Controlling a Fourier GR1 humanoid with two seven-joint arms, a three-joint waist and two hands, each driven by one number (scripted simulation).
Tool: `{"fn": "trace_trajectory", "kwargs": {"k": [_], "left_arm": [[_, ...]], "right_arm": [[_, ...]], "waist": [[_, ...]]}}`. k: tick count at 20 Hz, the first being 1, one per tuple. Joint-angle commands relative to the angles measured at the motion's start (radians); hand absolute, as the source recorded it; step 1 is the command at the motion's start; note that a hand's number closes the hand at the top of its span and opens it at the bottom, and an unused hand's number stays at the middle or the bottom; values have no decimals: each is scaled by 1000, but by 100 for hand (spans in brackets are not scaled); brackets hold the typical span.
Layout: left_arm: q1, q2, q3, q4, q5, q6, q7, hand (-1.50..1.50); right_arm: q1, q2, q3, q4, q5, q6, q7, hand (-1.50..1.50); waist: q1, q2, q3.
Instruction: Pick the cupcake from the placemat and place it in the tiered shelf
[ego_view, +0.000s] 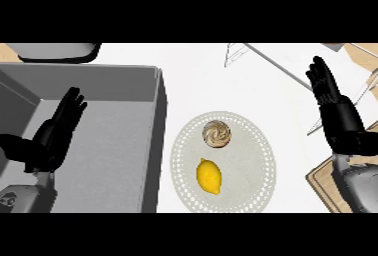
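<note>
A cupcake (217, 134) with brown-and-cream swirled top sits on the far half of a round pale placemat (255, 165) in the middle of the white counter. A yellow lemon (209, 175) lies on the same mat, nearer to me. The tiered shelf (275, 61) shows as thin metal bars at the upper right. My right hand (336, 112) stands open, fingers straight up, to the right of the placemat and apart from the cupcake. My left hand (53, 132) is open too, over the grey open box at the left.
A grey open box (140, 150) fills the left side, its rim running beside the placemat. A wooden board (321, 182) lies at the lower right under my right forearm. A grey object (57, 51) sits at the top left.
</note>
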Motion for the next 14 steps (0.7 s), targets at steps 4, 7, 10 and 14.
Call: {"fn": "trace_trajectory", "kwargs": {"k": [4, 7, 10, 14], "left_arm": [[-132, -1, 20, -34, -40, 62, 149, 0], [-77, -8, 24, -26, -21, 46, 139, 0], [-104, -22, -6, -69, -21, 48, 211, 0], [-98, 8, 56, 19, 4, -16, 141, 0]], "right_arm": [[-213, 54, -68, 137, 33, -43, 78, 150], [-99, -91, -50, 215, 281, -221, 209, 150], [-162, 216, -160, 202, -56, -214, 181, -150], [-84, 221, -128, 104, -128, -32, 51, -150]], "waist": [[23, 11, -26], [-3, 14, -37], [29, 12, -23], [11, 9, -26]]}}
